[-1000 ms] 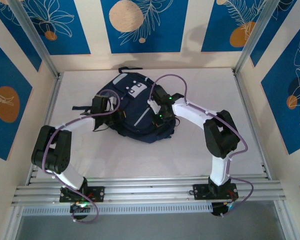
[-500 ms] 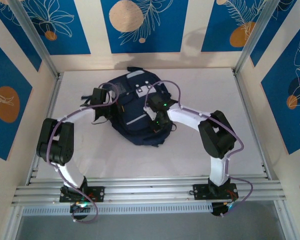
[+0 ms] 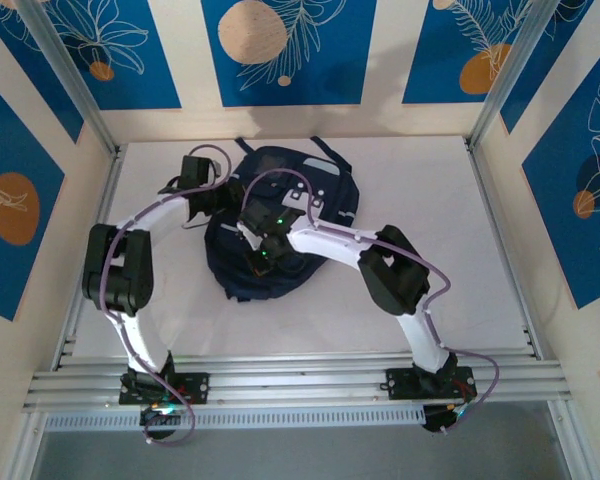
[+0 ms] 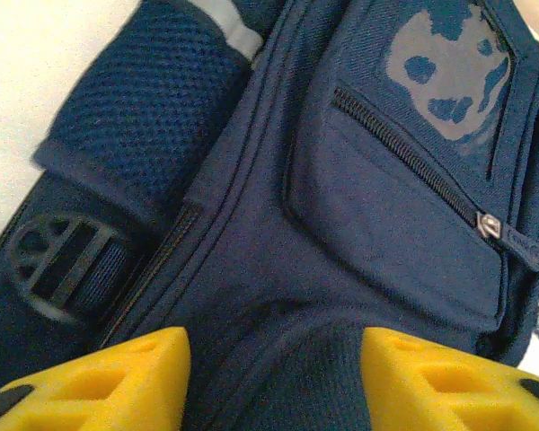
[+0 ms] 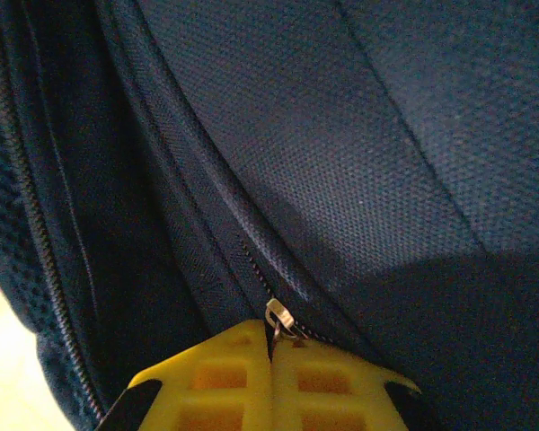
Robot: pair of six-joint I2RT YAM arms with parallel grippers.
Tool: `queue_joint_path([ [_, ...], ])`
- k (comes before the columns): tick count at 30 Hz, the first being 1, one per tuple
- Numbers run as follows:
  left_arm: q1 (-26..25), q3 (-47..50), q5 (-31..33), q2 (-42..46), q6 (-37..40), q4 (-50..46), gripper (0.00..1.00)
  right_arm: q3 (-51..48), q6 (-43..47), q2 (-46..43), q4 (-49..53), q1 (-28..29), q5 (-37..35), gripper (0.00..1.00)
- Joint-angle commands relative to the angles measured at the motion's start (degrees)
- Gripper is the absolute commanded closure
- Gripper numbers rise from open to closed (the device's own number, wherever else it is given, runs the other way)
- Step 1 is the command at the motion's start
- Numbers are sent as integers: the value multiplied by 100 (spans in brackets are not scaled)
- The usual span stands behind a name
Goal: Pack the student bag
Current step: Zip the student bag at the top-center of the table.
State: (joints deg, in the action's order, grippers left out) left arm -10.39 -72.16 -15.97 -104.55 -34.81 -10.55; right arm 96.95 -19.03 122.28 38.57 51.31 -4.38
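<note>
The student bag, dark navy with a small white patch, lies in the middle of the white table. My left gripper sits at the bag's upper left edge. In the left wrist view its yellow fingers stand on either side of a thick padded fold of the bag, gripping it. My right gripper rests on the bag's lower left part. In the right wrist view my right gripper is shut on the small metal zipper pull of a closed zipper along the bag.
Metal rails run along the near edge and aluminium posts stand at the back corners. Blue patterned walls enclose the table. A strap with a plastic buckle lies beside the left fingers.
My left gripper has moved farther back and my right gripper has moved left. The bag has turned with them, its white patch now pointing to the back right.
</note>
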Motion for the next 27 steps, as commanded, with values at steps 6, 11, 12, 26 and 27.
queue_joint_path([
  [6, 143, 888, 76, 1317, -20, -898, 41, 38, -1092, 11, -1024, -474, 1199, 100],
  [11, 144, 1644, -72, 2053, -85, -1198, 38, -60, -1241, 0, -1055, -582, 1395, 100],
  [12, 142, 1801, -109, 2164, -112, -1263, 37, -70, -1260, -2, -1054, -591, 1442, 100],
  [26, 95, 3298, 6, 2392, -825, -145, 40, -9, -1499, -170, -198, -515, 1279, 100],
  [27, 92, 3292, 47, 2314, -854, -42, 42, 15, -1497, -161, -55, -480, 1153, 100],
])
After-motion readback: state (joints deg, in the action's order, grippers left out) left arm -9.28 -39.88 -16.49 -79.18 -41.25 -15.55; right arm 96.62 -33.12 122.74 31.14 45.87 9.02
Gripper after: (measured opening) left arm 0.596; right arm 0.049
